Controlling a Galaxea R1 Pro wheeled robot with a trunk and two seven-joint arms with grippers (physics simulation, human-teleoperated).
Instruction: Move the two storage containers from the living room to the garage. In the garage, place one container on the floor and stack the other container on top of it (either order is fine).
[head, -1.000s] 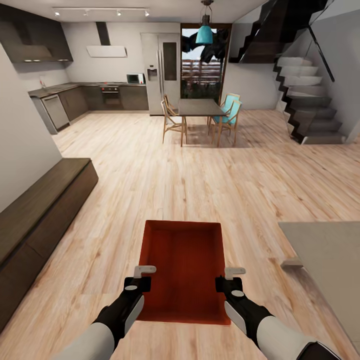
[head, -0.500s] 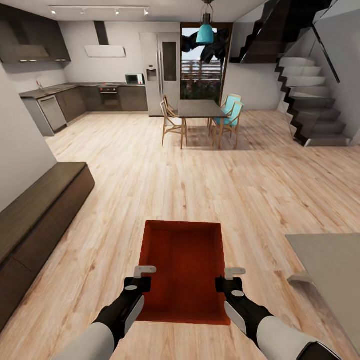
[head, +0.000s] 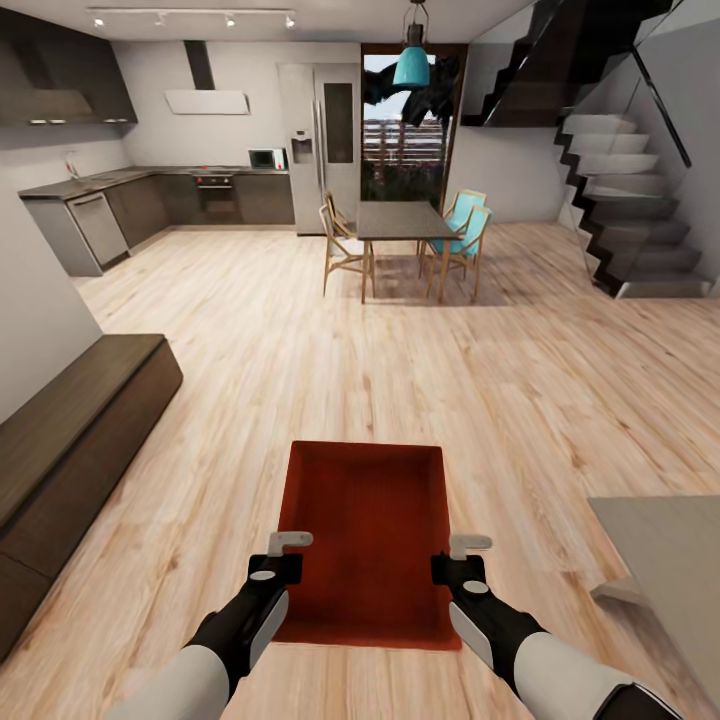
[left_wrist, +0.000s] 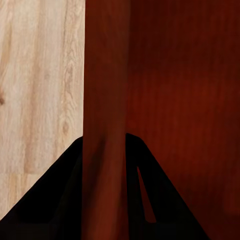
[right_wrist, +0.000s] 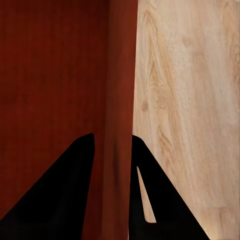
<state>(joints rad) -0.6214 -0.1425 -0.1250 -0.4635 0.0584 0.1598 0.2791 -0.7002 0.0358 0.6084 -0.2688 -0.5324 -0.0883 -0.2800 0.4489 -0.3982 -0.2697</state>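
You are in an open room with a wood-plank floor (head: 420, 340), not the garage, so the carrying is only begun and placing and stacking are left. Ahead stand the kitchen (head: 150, 195), the stairs (head: 625, 220), then the dining table (head: 400, 218) with chairs; I judge the middle way is free. A low bench (head: 70, 430) runs along your left and a pale surface (head: 670, 560) is near your right. You hold one container (head: 365, 535) before you: the left gripper (head: 277, 560) clamps its left wall, the right gripper (head: 462, 562) its right wall.
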